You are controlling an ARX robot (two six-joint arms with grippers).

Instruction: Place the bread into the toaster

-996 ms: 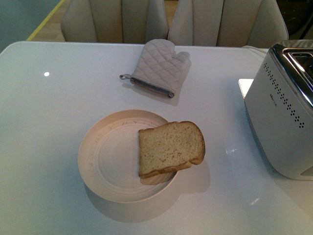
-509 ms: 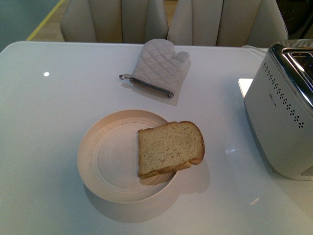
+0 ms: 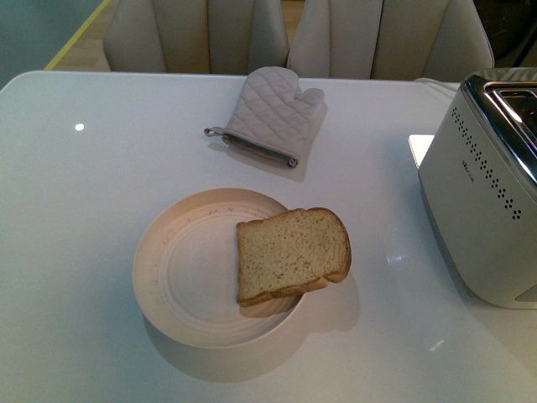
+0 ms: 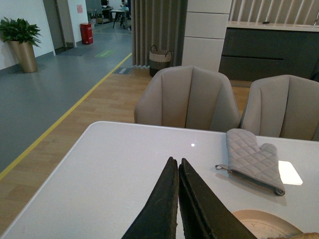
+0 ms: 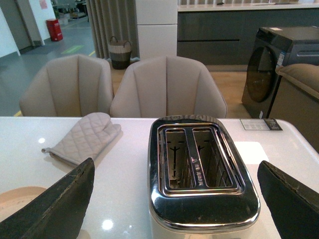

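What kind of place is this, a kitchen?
Probably a dining corner in a big open building, maybe a showroom. A toaster, an oven mitt and a plate of bread sit on a white table with padded chairs; a dark kitchen counter stands behind, and a yellow-lined hallway runs past.

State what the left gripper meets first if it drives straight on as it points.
The left gripper, jaws shut, points across bare table toward a beige chair beyond the far edge, likely first contact. The oven mitt lies aside. Depth is unclear.
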